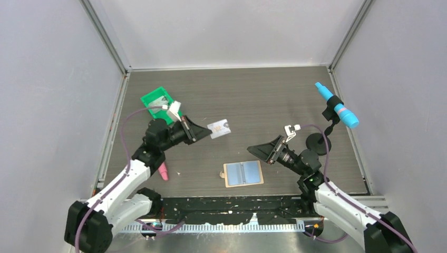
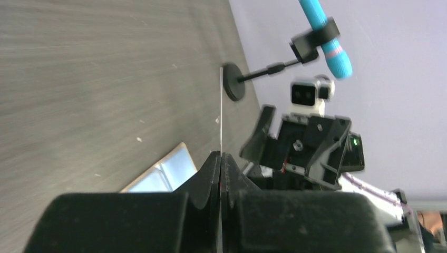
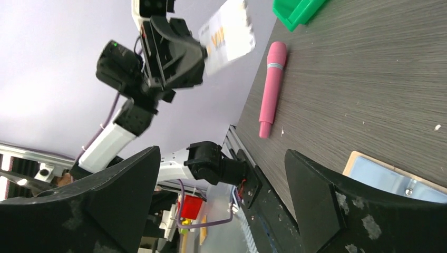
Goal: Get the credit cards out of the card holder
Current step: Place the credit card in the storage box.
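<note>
The left gripper [image 1: 205, 132] has its jaws pressed together on one credit card [image 1: 220, 128], which is raised above the counter [image 1: 263, 100]. The right gripper [image 1: 261, 154] has its jaws spread wide and empty. The card holder [image 1: 243, 173] lies open and flat near the counter's front edge, between both arms. The green bin [image 1: 156, 100] sits near the left edge.

**No legible text**

Only print seen: orange + dark marks on the pale white thin rectangular card [image 3: 227, 32], right wrist view, too blurred to read. In top view the same marks are faint specks, too small to make out.
</note>
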